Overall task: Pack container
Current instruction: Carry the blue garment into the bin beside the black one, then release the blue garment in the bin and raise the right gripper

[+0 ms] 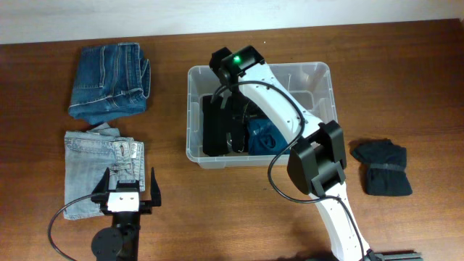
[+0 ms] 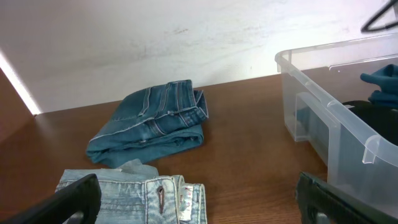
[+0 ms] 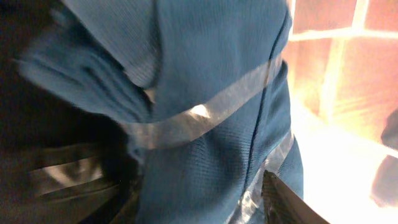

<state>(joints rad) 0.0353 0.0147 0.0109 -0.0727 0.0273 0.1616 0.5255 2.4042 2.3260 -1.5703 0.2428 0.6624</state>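
The clear plastic container (image 1: 328, 87) stands at the table's middle; it also shows in the left wrist view (image 2: 323, 109). Inside lie a black garment (image 1: 214, 127) and a blue garment with reflective strips (image 1: 265, 138). My right gripper (image 1: 235, 127) reaches down into the container. In the right wrist view its fingers (image 3: 199, 199) are closing on either side of the blue garment (image 3: 211, 93). My left gripper (image 1: 130, 177) is open and empty, above the near edge of the light blue jeans (image 1: 90, 163), which show between its fingers in the left wrist view (image 2: 199, 205).
Folded dark blue jeans (image 1: 109, 80) lie at the back left, also in the left wrist view (image 2: 152, 121). A folded black garment (image 1: 380, 167) lies on the table right of the container. A white wall stands behind the table.
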